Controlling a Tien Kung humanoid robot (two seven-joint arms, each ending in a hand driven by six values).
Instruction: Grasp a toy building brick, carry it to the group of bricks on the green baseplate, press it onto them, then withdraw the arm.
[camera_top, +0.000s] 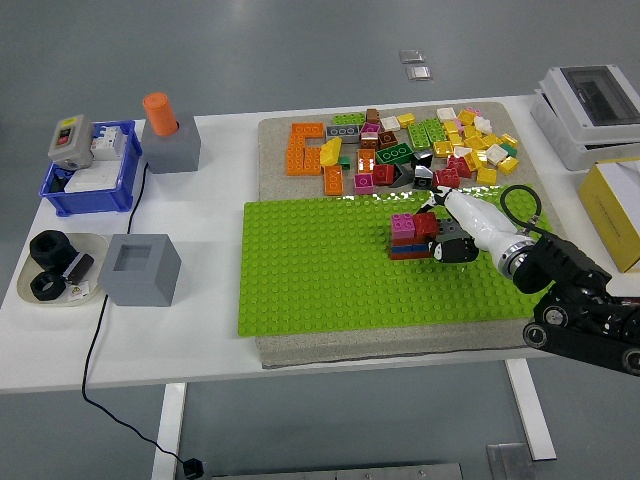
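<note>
A green baseplate (320, 270) lies on a grey mat at the table's middle. On it stands a small stack of bricks (405, 248), red and blue below, with a pink brick (403, 224) on top. My right hand (445, 238) reaches in from the right, its fingers curled on a red brick (425, 225) that sits on the stack right beside the pink one. A pile of loose bricks (400, 145) in orange, green, yellow, red and white lies on the mat behind the baseplate. The left arm is out of view.
At the left stand a grey block with an orange cylinder (170, 140), a blue bin (88, 170), a hollow grey block (140, 268) and a plate with black nuts (55, 265). A white box (595, 110) and a yellow box (615, 210) stand at the right edge.
</note>
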